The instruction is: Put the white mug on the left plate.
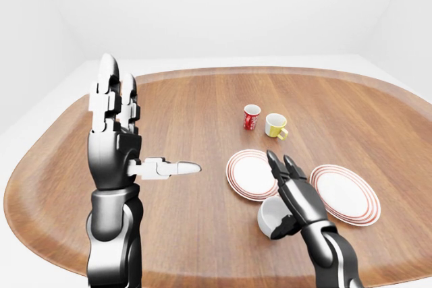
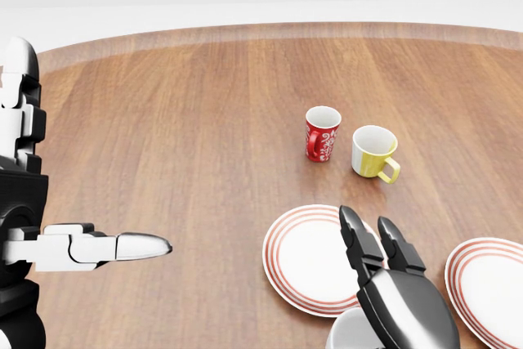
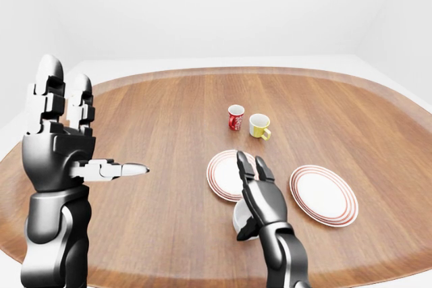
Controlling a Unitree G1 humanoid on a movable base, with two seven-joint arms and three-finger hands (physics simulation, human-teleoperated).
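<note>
The white mug [image 1: 271, 216] stands upright on the desk [image 1: 202, 119] just below the left plate [image 1: 248, 173], under the right robot hand [image 1: 287, 187], whose straight, empty fingers could knock it over.

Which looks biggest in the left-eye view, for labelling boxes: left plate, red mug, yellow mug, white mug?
1. left plate
2. white mug, partly hidden by the right robot hand and nearer the camera
3. red mug and yellow mug: look alike
</note>
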